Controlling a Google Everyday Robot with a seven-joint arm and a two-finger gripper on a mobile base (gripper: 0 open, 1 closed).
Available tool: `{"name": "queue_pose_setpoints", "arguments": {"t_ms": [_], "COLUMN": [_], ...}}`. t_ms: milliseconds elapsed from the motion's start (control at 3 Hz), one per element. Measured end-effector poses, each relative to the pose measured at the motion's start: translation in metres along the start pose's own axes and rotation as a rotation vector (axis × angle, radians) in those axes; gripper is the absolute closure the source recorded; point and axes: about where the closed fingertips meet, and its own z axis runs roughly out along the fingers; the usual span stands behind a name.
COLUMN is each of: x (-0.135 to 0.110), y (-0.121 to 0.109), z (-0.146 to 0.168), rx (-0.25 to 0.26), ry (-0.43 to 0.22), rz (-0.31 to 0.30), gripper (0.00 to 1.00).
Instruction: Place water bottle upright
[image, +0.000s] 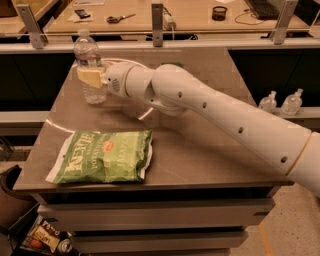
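The gripper (92, 78) clasps the water bottle (87, 52) around its middle, cap above and base just below on or near the table (190, 160), apparently holding it vertical for release.

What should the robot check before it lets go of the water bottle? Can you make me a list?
1. The water bottle stands straight, white cap on top: ok.
2. Its bottom rests on the table: cannot tell; it looks down, but a tiny gap could hide there.
3. The pincer grips the bottle's middle, at the table's far left: ok, it is shut on it.
4. The bottle is away from the table's edge: ok, table shows all around it.
5. The chip bag is out of the way: ok, it lies apart near the front edge.
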Motion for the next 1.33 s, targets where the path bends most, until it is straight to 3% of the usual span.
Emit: {"name": "queue_pose_setpoints", "arguments": {"t_ms": [667, 1333], "x": [-0.0025, -0.0025], "y": [0.0004, 0.0005], "z": [-0.0002, -0.0002], "rx": [0.000, 0.000], "ry": [0.000, 0.000], "rz": [0.000, 0.000], "gripper": [1.00, 0.59]}}
